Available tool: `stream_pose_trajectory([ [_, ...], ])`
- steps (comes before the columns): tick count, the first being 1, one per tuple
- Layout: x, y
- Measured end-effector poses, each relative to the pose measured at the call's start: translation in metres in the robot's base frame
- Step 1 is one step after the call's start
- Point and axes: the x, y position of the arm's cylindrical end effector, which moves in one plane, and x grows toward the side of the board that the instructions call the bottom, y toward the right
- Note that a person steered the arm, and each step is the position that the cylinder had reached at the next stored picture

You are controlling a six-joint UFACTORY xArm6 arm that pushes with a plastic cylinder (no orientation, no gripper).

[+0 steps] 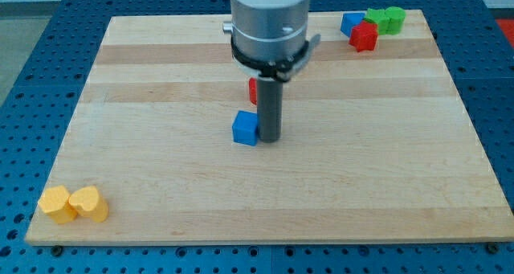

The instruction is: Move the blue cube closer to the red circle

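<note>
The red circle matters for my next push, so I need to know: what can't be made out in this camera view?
- Red block: mostly hidden behind my rod; its shape is unreadable.
- My tip against the blue cube: contact or a gap, can't tell.
- Top-right cluster: another blue block partly covered by a red one; the green blocks run together.

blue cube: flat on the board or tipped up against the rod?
Flat. The blue cube shows a level top face and sits square on the board; my tip is beside it on the view's right.
</note>
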Motion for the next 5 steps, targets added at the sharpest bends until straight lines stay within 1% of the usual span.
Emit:
stream_pose_trajectory([
  [1,-0.009,-0.003],
  [2,0.043,0.009],
  [3,0.07,-0.03],
  [4,0.052,-0.053],
  [5,0.012,-0.051],
])
